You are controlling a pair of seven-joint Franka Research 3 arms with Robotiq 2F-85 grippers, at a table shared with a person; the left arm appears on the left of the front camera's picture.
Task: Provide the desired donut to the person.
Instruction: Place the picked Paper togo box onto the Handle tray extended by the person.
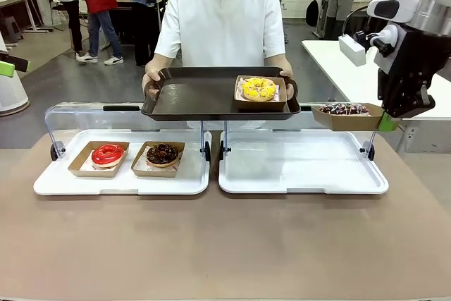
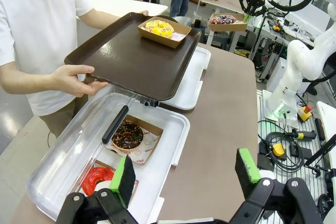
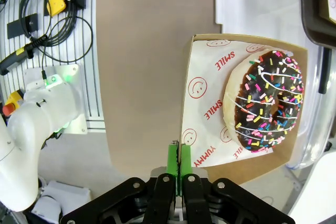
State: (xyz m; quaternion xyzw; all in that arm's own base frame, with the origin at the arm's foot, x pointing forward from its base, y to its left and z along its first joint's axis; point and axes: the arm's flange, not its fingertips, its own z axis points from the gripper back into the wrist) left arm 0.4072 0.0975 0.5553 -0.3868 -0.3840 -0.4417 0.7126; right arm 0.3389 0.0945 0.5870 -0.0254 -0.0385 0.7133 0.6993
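The person (image 1: 220, 22) in a white shirt stands at the far side and holds a dark brown tray (image 1: 197, 96) level with both hands. On it sits a yellow donut (image 1: 258, 89) in a cardboard box. My right gripper (image 3: 178, 157) is shut on the edge of a cardboard box carrying a chocolate donut with coloured sprinkles (image 3: 268, 100). That box (image 1: 345, 115) hangs in the air just right of the person's tray. My left gripper (image 2: 185, 174) is open, high up to the left of the left white tray (image 2: 173, 148), with nothing between its fingers.
The left white tray (image 1: 49, 185) holds a red donut (image 1: 107, 154) and a dark chocolate donut (image 1: 162, 153), each in a box. The right white tray (image 1: 303, 167) lies bare. Clear lids (image 1: 77, 114) stand open behind both trays.
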